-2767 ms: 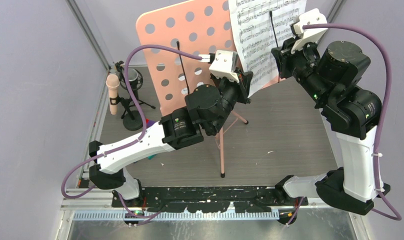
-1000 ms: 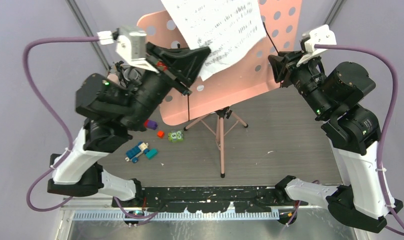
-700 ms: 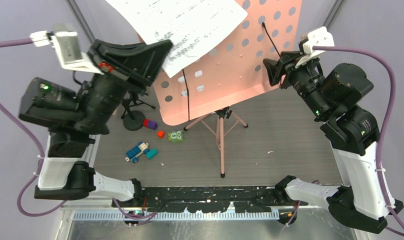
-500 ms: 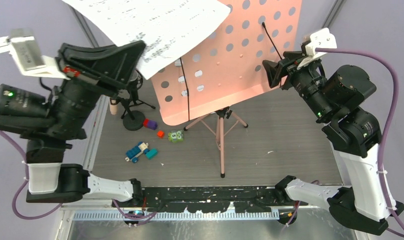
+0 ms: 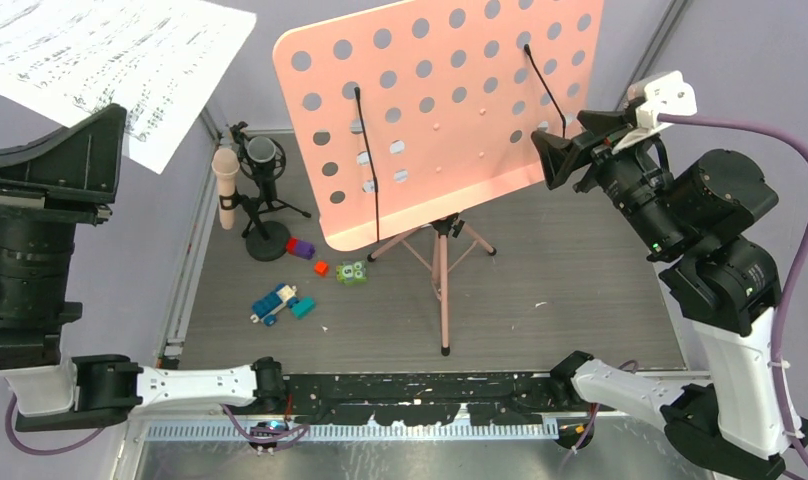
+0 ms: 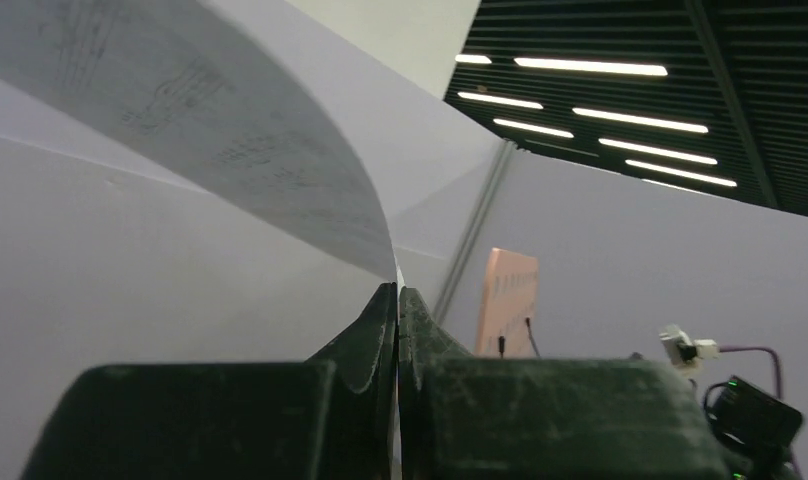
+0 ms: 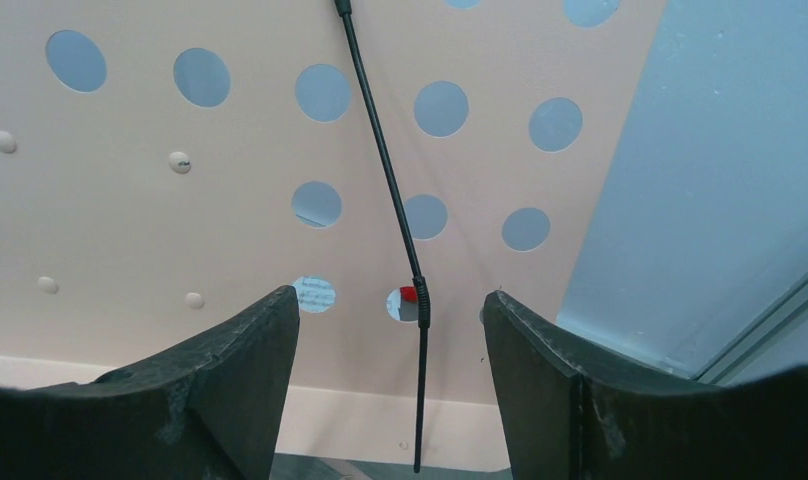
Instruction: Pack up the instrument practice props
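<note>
- The left arm and the right arm have fat black joints and smooth white shells.
- A purple cable loops off the right arm.
- A small white camera box is on its wrist.
- A tiny green light glows on it.
- The right gripper has dull black, scratched fingers.

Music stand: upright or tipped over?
Upright. The music stand stands on the table on its three spread tripod legs.

one music stand, two microphones
</note>
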